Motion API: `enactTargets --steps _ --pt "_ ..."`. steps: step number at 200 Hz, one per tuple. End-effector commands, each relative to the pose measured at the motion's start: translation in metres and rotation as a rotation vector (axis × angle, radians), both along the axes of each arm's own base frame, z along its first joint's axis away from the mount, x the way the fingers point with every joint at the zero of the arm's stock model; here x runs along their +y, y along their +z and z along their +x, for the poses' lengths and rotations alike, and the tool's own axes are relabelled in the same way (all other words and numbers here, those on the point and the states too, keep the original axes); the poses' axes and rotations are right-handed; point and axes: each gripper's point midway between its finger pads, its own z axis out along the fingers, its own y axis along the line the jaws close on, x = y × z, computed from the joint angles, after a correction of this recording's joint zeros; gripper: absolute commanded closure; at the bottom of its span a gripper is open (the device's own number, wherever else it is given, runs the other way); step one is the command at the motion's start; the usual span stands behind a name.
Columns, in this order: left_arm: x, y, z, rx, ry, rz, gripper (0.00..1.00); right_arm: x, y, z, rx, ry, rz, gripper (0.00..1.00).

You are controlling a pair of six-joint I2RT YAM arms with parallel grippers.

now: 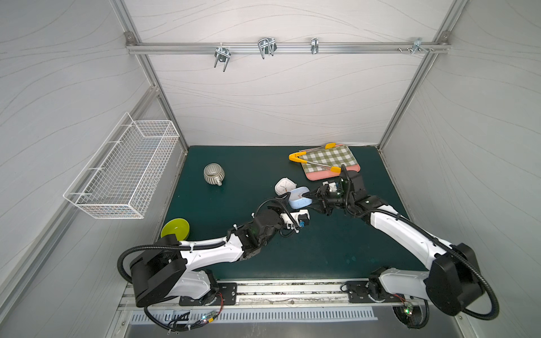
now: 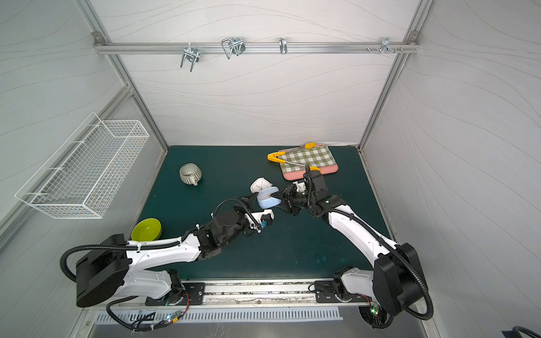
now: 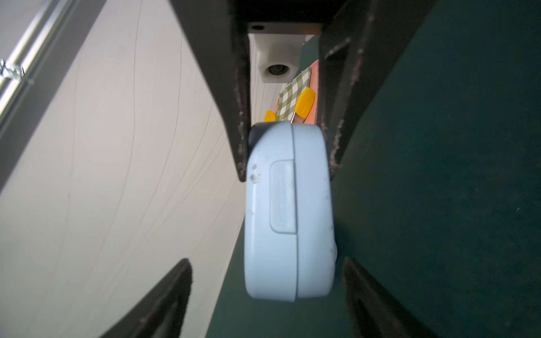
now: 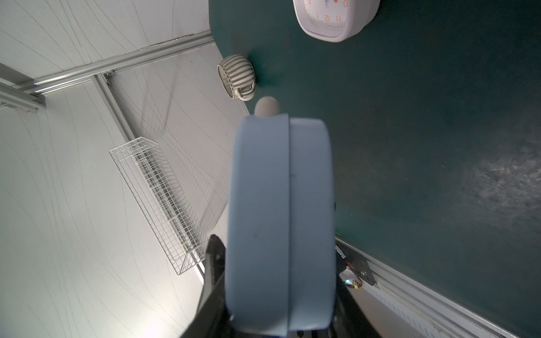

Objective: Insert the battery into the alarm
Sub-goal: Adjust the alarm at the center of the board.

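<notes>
right gripper (image 3: 288,174) clamped the blue alarm (image 3: 288,219) by one end; left gripper (image 3: 266,261) gaped empty around the other. such an end-grip could let it pivot and drop.

Orange numerals 11, 12 and 1 can be read on the white clock (image 4: 336,23) dial. The lettering on the blue alarm (image 3: 288,210) panel is too blurred to read.

Two alarm clocks (image 1: 298,200) (image 1: 284,185), one striped mug (image 1: 213,174), one green bowl (image 1: 175,232), one pair of tongs (image 1: 295,159), one wire basket (image 1: 126,172).
</notes>
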Motion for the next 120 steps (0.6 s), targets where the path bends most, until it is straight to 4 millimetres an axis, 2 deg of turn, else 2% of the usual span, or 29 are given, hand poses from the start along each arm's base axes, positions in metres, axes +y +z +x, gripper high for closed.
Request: enactTargets --steps 1,22,55,93,120 --pt "-0.001 0.026 0.000 -0.016 0.023 -0.115 0.01 -0.008 0.005 0.012 -0.063 -0.026 -0.052 0.65" --pt "0.005 0.018 -0.013 0.104 0.026 -0.210 0.01 -0.023 -0.010 0.025 -0.114 -0.065 -0.155 0.65" --pt "0.023 0.012 -0.037 0.362 0.036 -0.540 0.01 -0.039 -0.042 0.044 -0.207 -0.048 -0.324 0.62" --pt "0.044 0.007 -0.056 0.542 0.055 -0.781 0.01 -0.030 -0.075 0.054 -0.197 0.034 -0.364 0.61" --pt "0.052 0.003 -0.058 0.599 0.078 -0.814 0.01 -0.029 -0.098 0.058 -0.161 0.045 -0.383 0.61"
